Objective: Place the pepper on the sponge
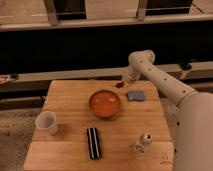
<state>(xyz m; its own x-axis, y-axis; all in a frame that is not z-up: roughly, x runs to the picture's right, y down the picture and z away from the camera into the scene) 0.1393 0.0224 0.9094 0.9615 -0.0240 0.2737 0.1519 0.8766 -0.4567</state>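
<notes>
The end effector (121, 83) grips the pepper (118, 85) near the sponge (135, 95), orange bowl (105, 103) close beside.

You're looking at what seems a lab or office test space: a light butcher-block wooden counter (65, 100) on speckled flooring (14, 127), with long dark glazed panels (75, 50) and pale rails (75, 76) behind its far edge, where the gripper (122, 83) clasps the small dark red pepper (119, 85).
</notes>
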